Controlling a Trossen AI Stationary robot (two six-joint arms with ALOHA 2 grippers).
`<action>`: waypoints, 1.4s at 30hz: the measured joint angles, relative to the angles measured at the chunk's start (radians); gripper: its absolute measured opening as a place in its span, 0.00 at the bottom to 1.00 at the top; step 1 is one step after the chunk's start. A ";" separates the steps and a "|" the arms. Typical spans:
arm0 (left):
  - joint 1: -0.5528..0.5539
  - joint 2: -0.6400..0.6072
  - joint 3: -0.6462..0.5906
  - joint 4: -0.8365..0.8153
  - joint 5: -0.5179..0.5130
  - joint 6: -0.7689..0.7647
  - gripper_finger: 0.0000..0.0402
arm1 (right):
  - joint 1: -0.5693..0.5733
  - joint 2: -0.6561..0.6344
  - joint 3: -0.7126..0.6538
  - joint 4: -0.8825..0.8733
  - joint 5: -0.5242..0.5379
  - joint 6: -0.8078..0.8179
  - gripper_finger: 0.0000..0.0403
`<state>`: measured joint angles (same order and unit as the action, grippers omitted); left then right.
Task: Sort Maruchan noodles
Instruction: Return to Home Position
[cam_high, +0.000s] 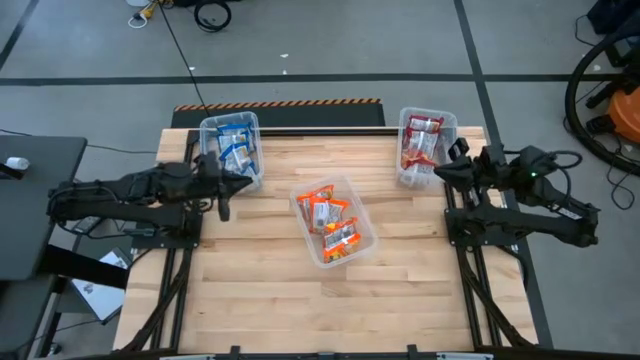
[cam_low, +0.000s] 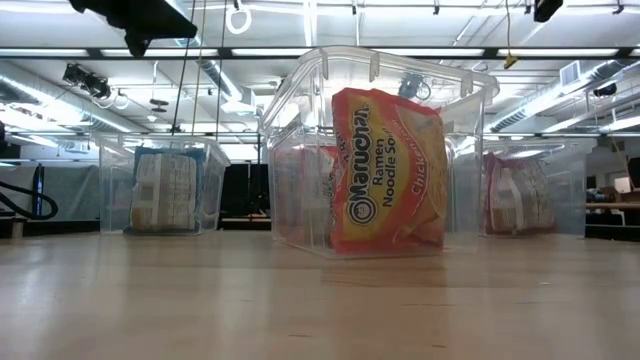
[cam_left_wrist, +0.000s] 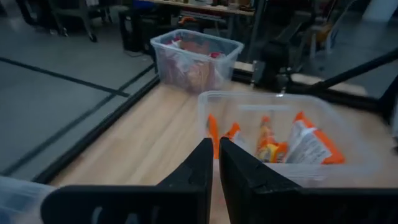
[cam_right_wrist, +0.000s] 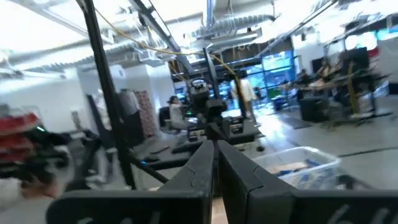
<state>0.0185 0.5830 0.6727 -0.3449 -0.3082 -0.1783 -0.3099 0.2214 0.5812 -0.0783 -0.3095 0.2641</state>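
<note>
The Maruchan noodles lie sorted by colour in three clear bins. Blue packets (cam_high: 233, 143) fill the far-left bin, orange packets (cam_high: 333, 221) the middle bin, and dark red packets (cam_high: 421, 145) the far-right bin. In the low view an orange packet (cam_low: 390, 172) stands upright against the middle bin's wall. My left gripper (cam_high: 246, 181) hangs shut beside the blue bin's near right corner, pointing toward the orange bin (cam_left_wrist: 292, 134); its fingers (cam_left_wrist: 214, 158) hold nothing. My right gripper (cam_high: 438, 172) is shut and empty beside the red bin's near end, and its fingers (cam_right_wrist: 214, 155) point up into the room.
Bare wood (cam_high: 260, 300) stretches across the near half of the table. The red bin (cam_left_wrist: 196, 59) and my right arm (cam_left_wrist: 273, 62) show beyond the orange bin in the left wrist view. A black-and-orange striped strip (cam_high: 280, 103) runs along the edge of a dark mat on the floor beyond the table.
</note>
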 joint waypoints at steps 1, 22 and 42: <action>0.000 0.005 0.000 0.005 -0.004 0.030 0.08 | 0.000 0.000 -0.001 -0.008 0.000 -0.031 0.07; -0.001 -0.584 -0.490 0.235 0.154 0.058 0.09 | 0.043 -0.208 -0.447 0.221 -0.089 -0.125 0.07; -0.003 -0.544 -0.665 0.397 0.378 0.116 0.09 | 0.103 -0.111 -0.574 0.152 0.122 -0.048 0.07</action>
<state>0.0151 0.0389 0.0082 0.0520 0.0694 -0.0624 -0.2074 0.1100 0.0068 0.0739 -0.1872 0.2158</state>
